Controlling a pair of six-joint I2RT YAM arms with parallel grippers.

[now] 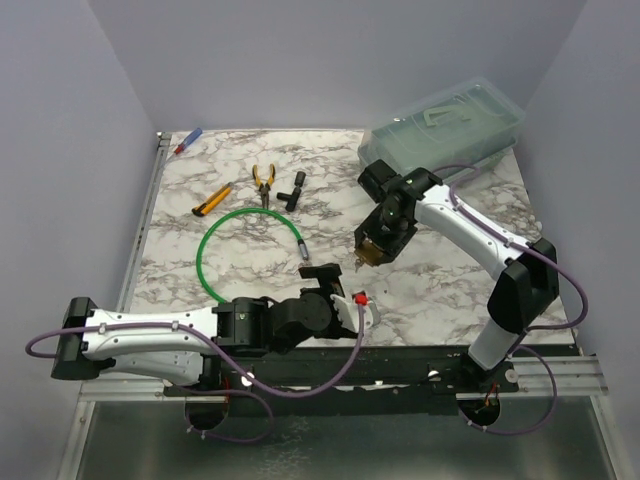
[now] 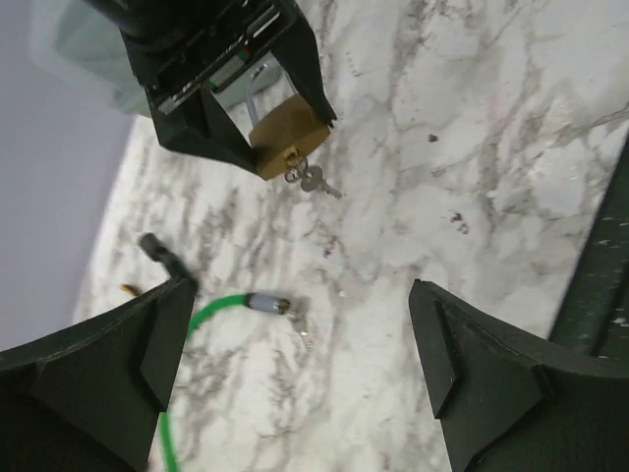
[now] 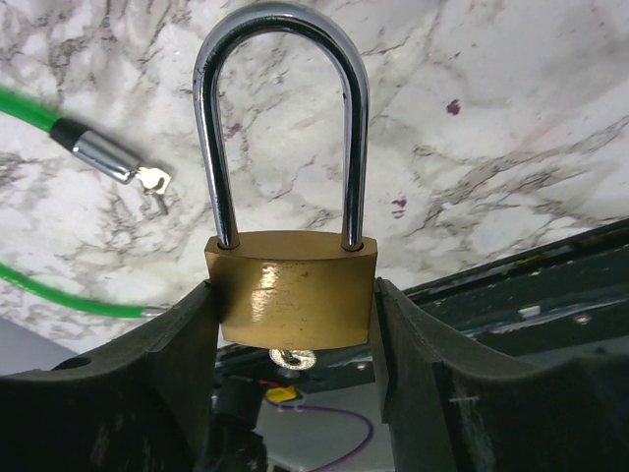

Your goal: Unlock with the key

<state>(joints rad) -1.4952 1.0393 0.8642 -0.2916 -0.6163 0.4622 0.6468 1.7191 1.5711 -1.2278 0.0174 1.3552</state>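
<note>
Key-pickup step: right end effector (image 1: 375, 245) pinches brass padlock (image 3: 295, 295) (shackle seated); left end effector (image 2: 303, 295), spread, must next pinch the small key (image 3: 152, 181).

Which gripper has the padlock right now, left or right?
The right gripper: its fingers are clamped on the body of the brass padlock. The left gripper is wide open with nothing between its fingers.

The cord (image 1: 250, 211) loops on the counter (image 1: 450, 290) at centre left of the top view, the key (image 1: 305, 255) at its right end. Right of the key, the padlock (image 1: 372, 254) sits between the right jaws. Above the loop lie knife (image 1: 212, 201), pliers (image 1: 264, 183) and L-shaped tool (image 1: 293, 190), left to right; the box (image 1: 445, 130) fills the upper right
</note>
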